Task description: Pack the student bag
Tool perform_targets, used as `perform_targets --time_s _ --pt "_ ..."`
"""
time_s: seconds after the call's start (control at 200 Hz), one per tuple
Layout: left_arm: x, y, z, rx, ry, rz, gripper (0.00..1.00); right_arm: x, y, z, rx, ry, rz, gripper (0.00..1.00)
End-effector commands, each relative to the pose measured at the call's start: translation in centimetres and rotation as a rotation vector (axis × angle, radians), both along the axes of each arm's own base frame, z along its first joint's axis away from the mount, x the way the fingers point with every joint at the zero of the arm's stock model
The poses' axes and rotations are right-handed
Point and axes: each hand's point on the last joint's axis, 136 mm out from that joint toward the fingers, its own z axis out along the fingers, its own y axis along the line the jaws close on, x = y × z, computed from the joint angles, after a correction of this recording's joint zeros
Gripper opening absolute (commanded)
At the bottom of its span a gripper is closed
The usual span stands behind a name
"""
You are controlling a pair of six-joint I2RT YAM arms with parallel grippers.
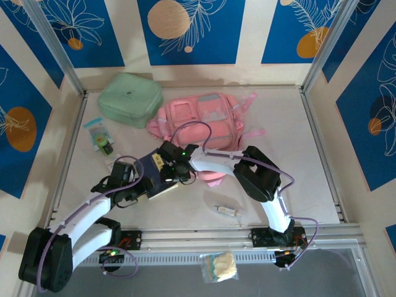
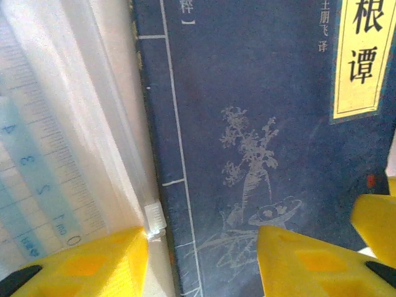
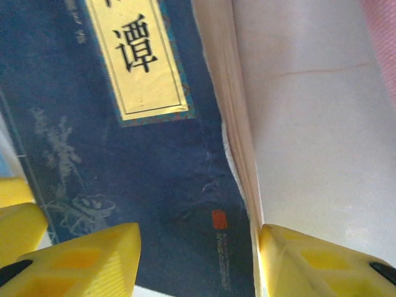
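Two pairs of yellow fingers [image 2: 93, 263] stand apart over one dark blue book [image 2: 266, 124], with nothing clamped between either pair; whether they touch the cover I cannot tell. The left gripper [image 2: 201, 241] straddles the spine edge. One of its fingers is over a clear plastic pouch [image 2: 68, 124] with a ruler inside, the other over the pale plant drawing on the cover. The right gripper [image 3: 198, 247] straddles the page edge, with one finger above the cover near a small red seal [image 3: 219, 219] and the other above the bare table [image 3: 322, 124]. A yellow title label [image 3: 139, 55] with black Chinese characters sits on the cover. From above, the two grippers meet over the book at the near middle of the table, the left arm reaching in from the near left and the right arm bending in from the near right. The student bag [image 1: 201, 117] lies flat just behind the book at the far middle, pockets up, and the right arm crosses its near edge. A mint-green case [image 1: 129, 99] sits just beside the bag's left. A small packet [image 1: 97, 130] lies near the left edge.
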Motion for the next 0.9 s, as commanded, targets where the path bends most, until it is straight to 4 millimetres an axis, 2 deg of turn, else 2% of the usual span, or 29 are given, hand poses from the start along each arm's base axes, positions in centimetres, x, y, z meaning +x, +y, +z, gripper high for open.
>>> perform_targets --time_s 0.0,0.17,0.29,0.385,0.51,0.62,0.895 --pt "-0.2 -0.6 -0.2 -0.026 0.008 -0.015 0.49 0.1 -0.6 -0.8 -0.054 0.007 0.017 0.54" --pt "-0.4 0.2 -0.7 0.020 0.019 -0.008 0.49 0.5 -1.3 -0.7 -0.098 -0.019 0.011 0.55" --pt "-0.6 0.6 -0.7 0.048 0.032 -0.005 0.49 1.1 -2.8 -0.4 -0.174 -0.039 -0.011 0.57" --pt "-0.4 0.6 -0.6 0.046 0.022 0.001 0.49 0.7 -2.0 -0.6 -0.104 -0.008 -0.006 0.59" --pt "0.0 0.3 -0.4 0.024 0.017 0.011 0.49 0.4 -0.7 -1.7 -0.117 0.016 0.024 0.59" --pt "0.1 0.2 -0.4 0.024 0.016 0.006 0.49 0.3 0.5 -1.8 -0.070 0.035 0.029 0.57" --pt "-0.1 0.4 -0.9 0.044 0.033 0.002 0.49 -0.4 2.3 2.3 0.036 0.007 0.074 0.57"
